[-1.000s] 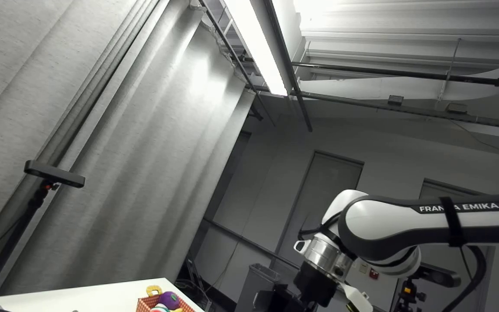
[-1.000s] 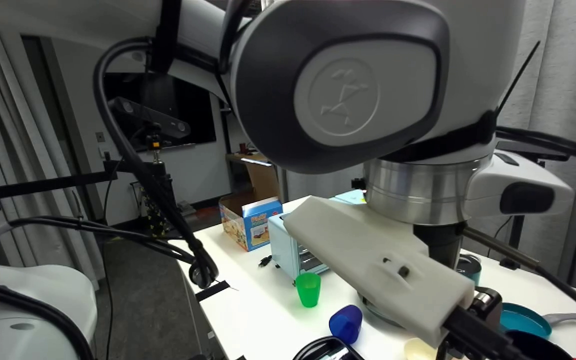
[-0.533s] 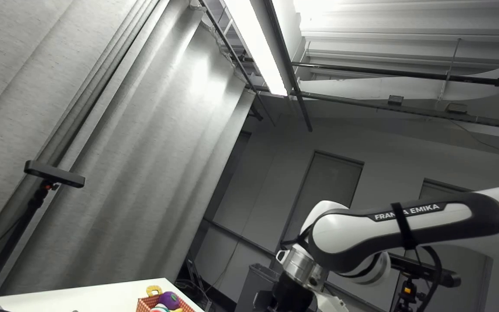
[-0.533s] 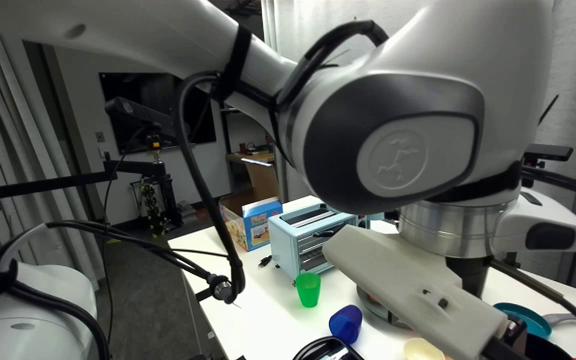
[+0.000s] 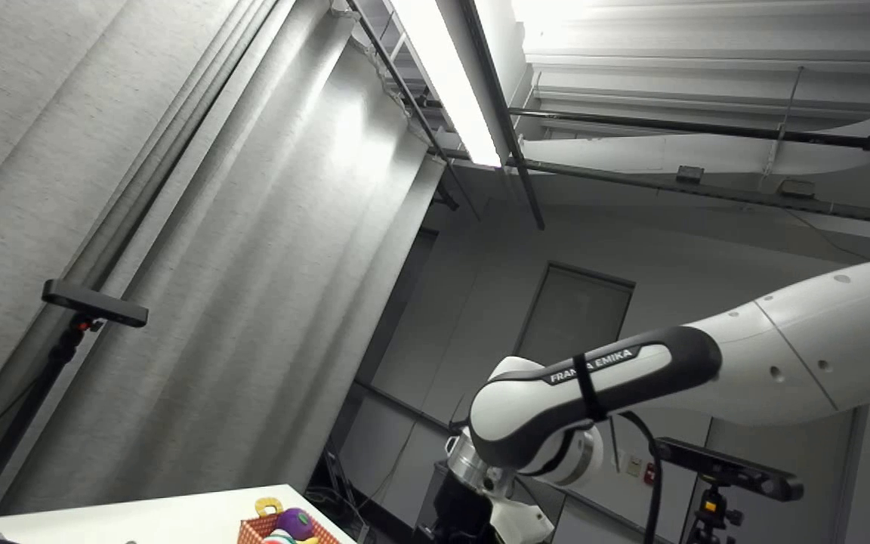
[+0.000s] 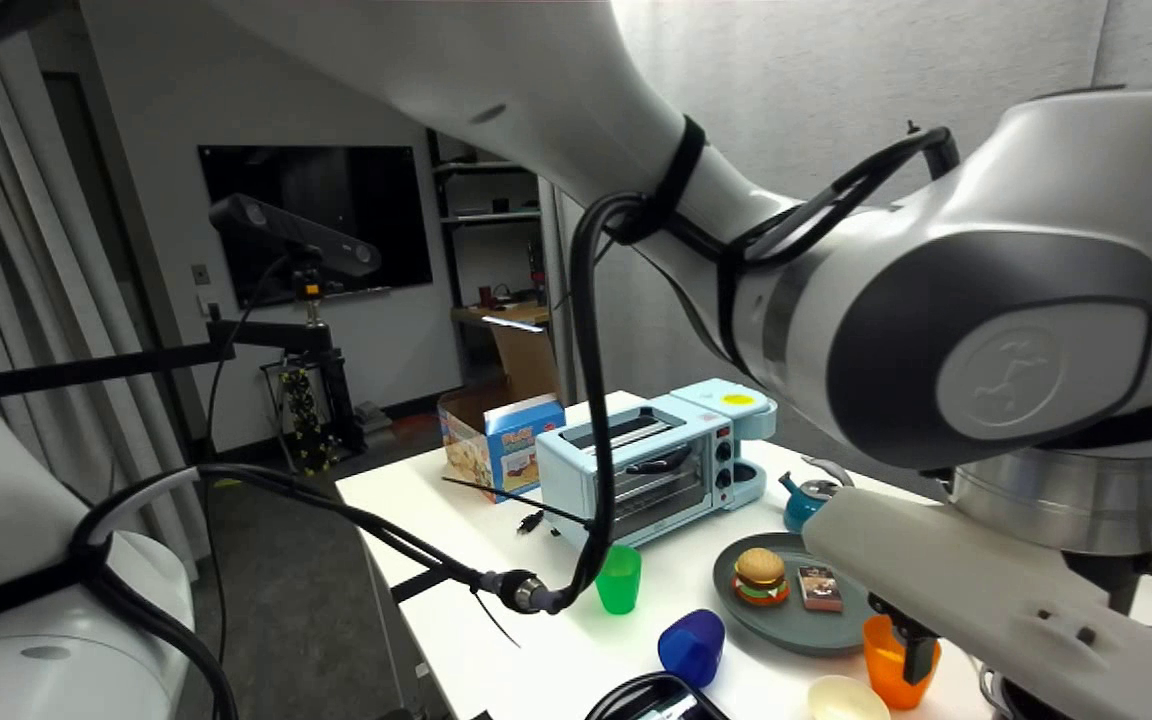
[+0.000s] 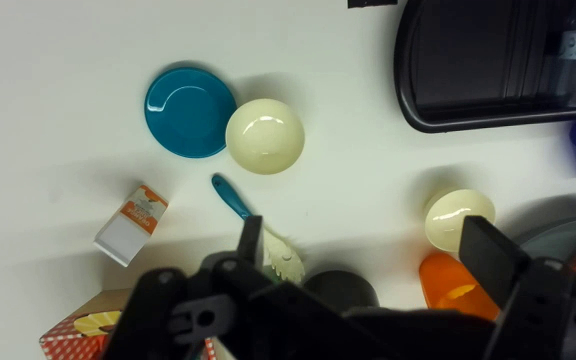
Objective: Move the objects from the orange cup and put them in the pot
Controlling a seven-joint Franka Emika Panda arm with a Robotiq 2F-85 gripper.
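Observation:
The orange cup (image 6: 886, 655) stands near the grey plate in an exterior view; it also shows in the wrist view (image 7: 450, 285), with a yellow-orange patch inside that I cannot identify. My gripper (image 7: 364, 235) is open and empty, its fingers wide apart above the table. Its right finger overlaps the cup's edge in the wrist view. One finger shows in front of the cup in an exterior view; whether it touches cannot be told. A dark round vessel (image 7: 340, 289), perhaps the pot, lies between the fingers in the wrist view, its lower part hidden by the gripper.
Cream bowls (image 7: 265, 137), a blue plate (image 7: 190, 112), a juice carton (image 7: 132, 225), a teal-handled utensil (image 7: 230, 196) and a black tray (image 7: 458, 117) lie around. A blue cup (image 6: 692, 648), green cup (image 6: 618, 580), grey plate (image 6: 786, 640) and toaster oven (image 6: 636, 480) stand nearby.
The arm has swung left in one view and right in another, uncovering the toaster oven, kettle, grey plate with burger and the orange cup. The loose objects stay put.

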